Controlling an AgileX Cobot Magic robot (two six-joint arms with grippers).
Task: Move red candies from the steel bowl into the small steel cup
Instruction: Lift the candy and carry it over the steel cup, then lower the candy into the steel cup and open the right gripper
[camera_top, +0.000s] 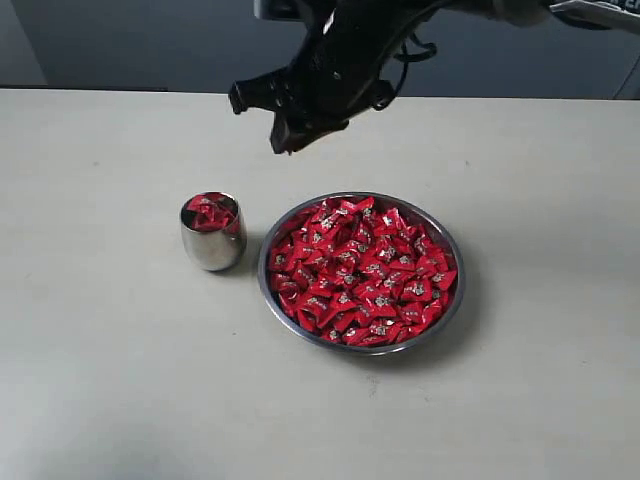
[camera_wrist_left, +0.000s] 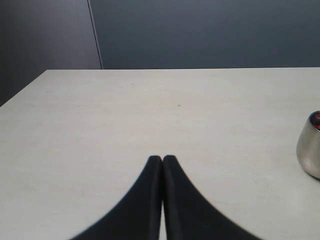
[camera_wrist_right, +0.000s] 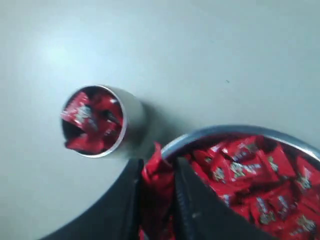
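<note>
The steel bowl (camera_top: 452, 300) sits right of centre, heaped with red candies (camera_top: 360, 270). Just left of it stands the small steel cup (camera_top: 212, 245), which holds a few red candies (camera_top: 210, 213) near its rim. My right gripper (camera_top: 290, 140) hangs high above the table behind the bowl's far left edge, shut on a red candy (camera_wrist_right: 157, 185) that fills the gap between its fingers. In the right wrist view the cup (camera_wrist_right: 131, 112) and the bowl (camera_wrist_right: 240, 131) lie below. My left gripper (camera_wrist_left: 162, 159) is shut and empty over bare table, with the cup (camera_wrist_left: 310, 150) at that view's edge.
A pale tabletop (camera_top: 110, 380) stretches all round the bowl and cup. A dark wall (camera_top: 130, 40) runs behind the table's far edge.
</note>
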